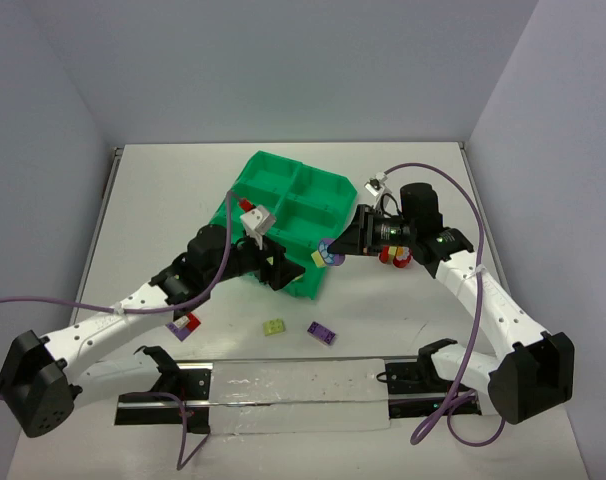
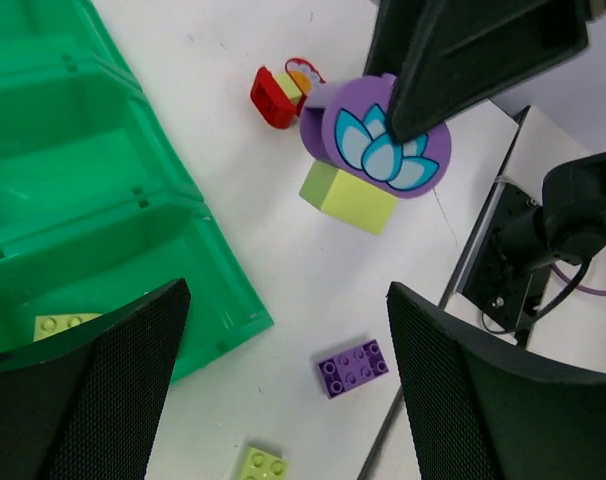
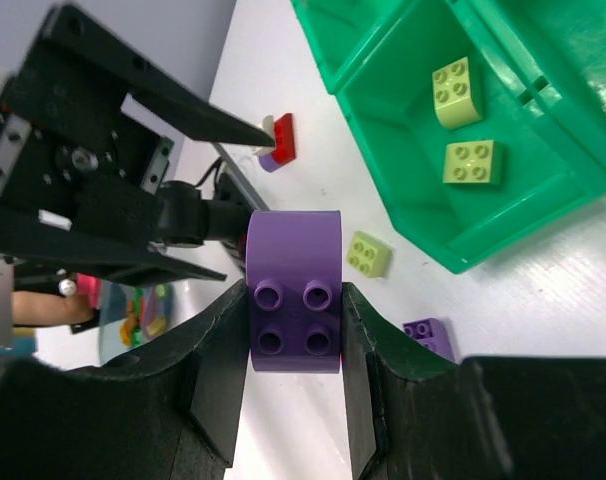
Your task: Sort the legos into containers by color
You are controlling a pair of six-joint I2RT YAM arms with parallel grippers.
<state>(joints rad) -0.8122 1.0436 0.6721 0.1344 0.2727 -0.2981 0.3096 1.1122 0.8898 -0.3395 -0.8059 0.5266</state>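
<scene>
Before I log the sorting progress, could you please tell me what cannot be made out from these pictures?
Top view: the left arm hides the tray's near-left compartments.
Top view: the right arm partly covers the red and yellow legos; count unclear.
Left wrist view: the tray is cut off at the left edge.
Right wrist view: the right tool, shut on the rounded purple lego, partly hides the loose purple lego.

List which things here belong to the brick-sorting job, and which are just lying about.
Job:
green tray
gripped purple flower brick
two yellow bricks in the tray
loose yellow brick
loose purple brick
red brick

Lying about:
purple cable
metal rail
</scene>
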